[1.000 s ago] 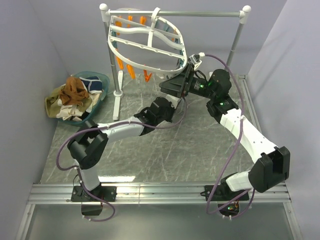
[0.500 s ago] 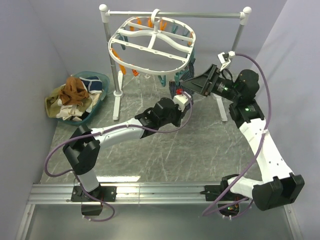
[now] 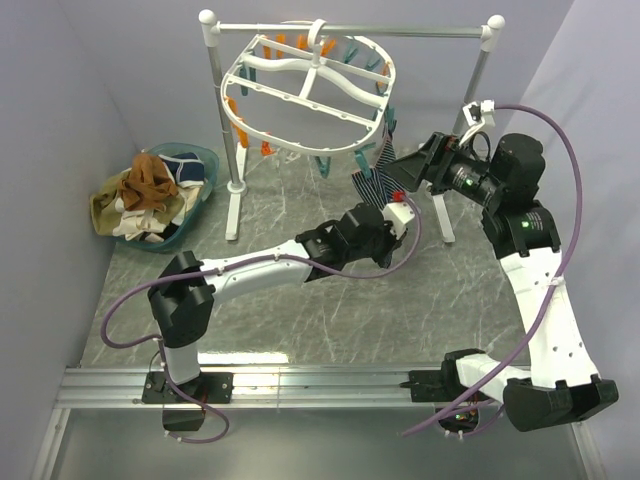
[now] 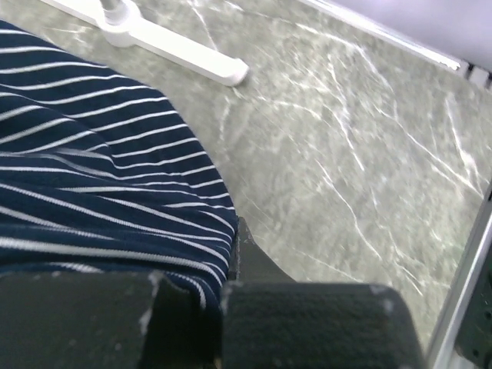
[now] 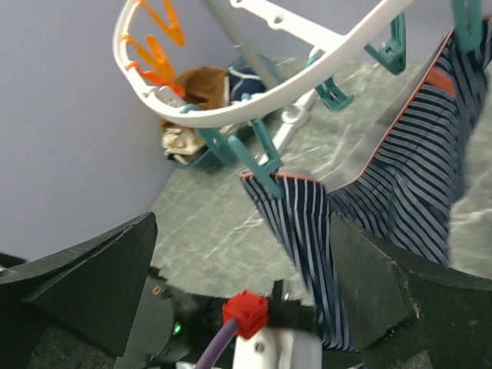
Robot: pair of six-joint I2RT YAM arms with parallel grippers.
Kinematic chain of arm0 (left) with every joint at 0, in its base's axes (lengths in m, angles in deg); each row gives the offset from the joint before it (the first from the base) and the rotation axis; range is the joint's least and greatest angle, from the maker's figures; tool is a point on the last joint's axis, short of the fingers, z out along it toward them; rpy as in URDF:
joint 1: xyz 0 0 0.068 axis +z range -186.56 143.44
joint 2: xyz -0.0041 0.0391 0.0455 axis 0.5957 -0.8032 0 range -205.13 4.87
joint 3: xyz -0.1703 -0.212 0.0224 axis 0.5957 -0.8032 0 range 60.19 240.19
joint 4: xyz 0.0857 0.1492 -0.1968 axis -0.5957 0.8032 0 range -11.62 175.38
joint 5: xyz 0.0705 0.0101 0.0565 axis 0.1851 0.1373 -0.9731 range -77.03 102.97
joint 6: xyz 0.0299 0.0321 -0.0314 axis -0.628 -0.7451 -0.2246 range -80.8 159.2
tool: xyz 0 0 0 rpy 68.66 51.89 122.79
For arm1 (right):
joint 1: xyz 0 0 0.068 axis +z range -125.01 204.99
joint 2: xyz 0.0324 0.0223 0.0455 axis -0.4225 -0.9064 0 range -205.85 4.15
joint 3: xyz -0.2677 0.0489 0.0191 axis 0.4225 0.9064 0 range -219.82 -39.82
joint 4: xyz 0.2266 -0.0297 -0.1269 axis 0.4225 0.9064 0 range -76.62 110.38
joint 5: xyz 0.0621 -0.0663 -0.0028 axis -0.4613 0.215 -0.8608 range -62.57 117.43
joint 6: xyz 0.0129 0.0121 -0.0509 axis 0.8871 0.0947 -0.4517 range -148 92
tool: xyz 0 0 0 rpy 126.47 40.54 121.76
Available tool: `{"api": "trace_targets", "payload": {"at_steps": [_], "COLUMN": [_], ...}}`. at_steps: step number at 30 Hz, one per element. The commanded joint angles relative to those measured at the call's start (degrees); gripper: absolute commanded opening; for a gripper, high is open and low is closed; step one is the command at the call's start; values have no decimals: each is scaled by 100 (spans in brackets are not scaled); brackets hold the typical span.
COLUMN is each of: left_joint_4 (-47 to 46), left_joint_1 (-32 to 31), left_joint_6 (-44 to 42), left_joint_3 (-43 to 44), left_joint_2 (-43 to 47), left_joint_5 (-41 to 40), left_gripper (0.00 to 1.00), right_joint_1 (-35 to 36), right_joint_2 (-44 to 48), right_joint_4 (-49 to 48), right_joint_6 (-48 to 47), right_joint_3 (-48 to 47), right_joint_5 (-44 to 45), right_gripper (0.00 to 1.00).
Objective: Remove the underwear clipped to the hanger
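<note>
Left wrist, left jaws pinching striped underwear (image 4: 100,177), right jaws wide by hanger (image 5: 207,118)

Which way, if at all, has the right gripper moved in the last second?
Yes. The right gripper has pulled back rightward, away from the hanger rim and toward the rail stand's right post.

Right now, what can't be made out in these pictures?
- Top view: how the left gripper holds the navy striped cloth underwear, hidden by its wrist.
- Right wrist view: the teal plastic clothespin at top right, cut off by the edge.
- Top view: the clothes in the teal basket, too small.
</note>
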Motion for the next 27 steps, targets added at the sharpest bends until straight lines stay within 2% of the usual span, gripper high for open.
{"api": "trace_targets", "payload": {"at_steps": [1, 3, 9, 13, 18, 22, 27], "left_joint_4": [239, 265, 467, 511, 555, 581, 634], "left_joint_1": [-163, -215, -312, -330, -356, -356, -374], "left_joint_6": [-173, -181, -225, -208, -199, -217, -234], "left_joint_3": [195, 125, 107, -7, -121, -200, -192], "left_joint_2": [29, 100, 188, 372, 574, 706, 715], "left_joint_5": [181, 224, 260, 286, 260, 268, 348], "left_gripper": [0, 0, 0, 0, 0, 0, 0], "right_joint_1": [-39, -39, -47, -56, -39, -39, 14], "right_joint_2": [-8, -105, -728, -993, -1125, -1248, -1230], "right_joint_4": [371, 397, 564, 389, 169, 64, -480], "right_joint_6": [-741, -1082, -1647, -1533, -1454, -1314, -1023], "right_joint_3": [-412, -474, -826, -905, -844, -774, -475], "right_joint_5": [436, 375, -925, -1234, -1488, -1849, -1893], "right_gripper": [100, 100, 98, 86, 85, 80, 80]}}
